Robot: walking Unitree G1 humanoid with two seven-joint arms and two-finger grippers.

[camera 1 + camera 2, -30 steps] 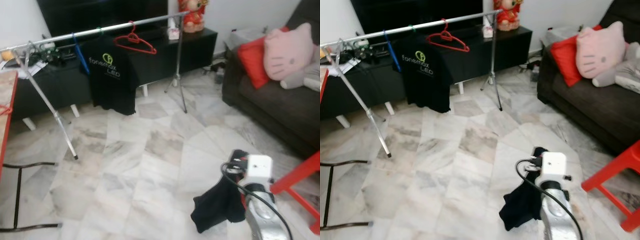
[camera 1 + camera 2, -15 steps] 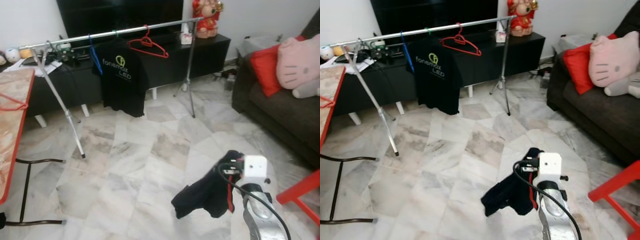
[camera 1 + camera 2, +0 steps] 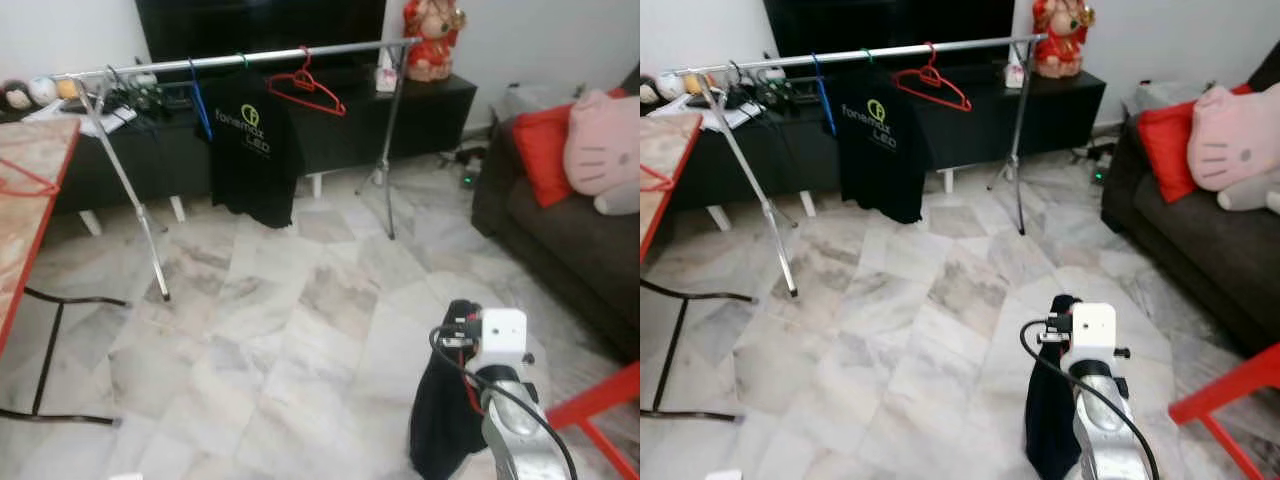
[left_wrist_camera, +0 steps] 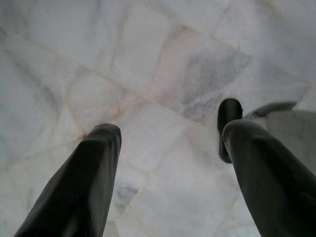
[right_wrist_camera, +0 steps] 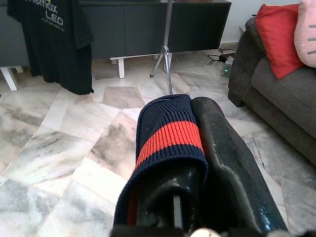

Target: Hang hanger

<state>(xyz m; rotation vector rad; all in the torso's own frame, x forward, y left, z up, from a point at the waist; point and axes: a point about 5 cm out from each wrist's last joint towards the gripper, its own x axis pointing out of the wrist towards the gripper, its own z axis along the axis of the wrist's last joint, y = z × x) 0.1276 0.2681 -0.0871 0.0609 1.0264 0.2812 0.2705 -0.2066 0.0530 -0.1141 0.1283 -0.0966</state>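
from our head cameras we see a metal clothes rail (image 3: pixel 250 58) standing across the far side of the marble floor (image 3: pixel 270 330), in front of a long black cabinet (image 3: pixel 330 130). a red hanger (image 3: pixel 308 92) hangs empty on the rail, just beside a black t-shirt (image 3: pixel 248 148) and a blue hanger (image 3: pixel 200 98). our right tool (image 3: pixel 458 318) is low in the foreground, well apart from the rail, with a dark garment (image 3: pixel 440 410) drooping from it. a dark sofa (image 3: pixel 560 220) with a red cushion (image 3: pixel 545 140) and a pink plush pillow (image 3: pixel 605 135) sits to the right, and a red-edged tabletop (image 3: pixel 25 200) to the left.

in the left wrist view our left tool (image 4: pixel 168 148) points down at the marble floor, its two black fingers (image 4: pixel 81 187) spread wide with nothing between them.

in the right wrist view the right tool's fingers (image 5: pixel 232 163) are pressed together on the garment, whose navy knitted band with a red stripe (image 5: pixel 170 138) wraps over one finger. beyond it are the t-shirt, a leg of the rail and the sofa.
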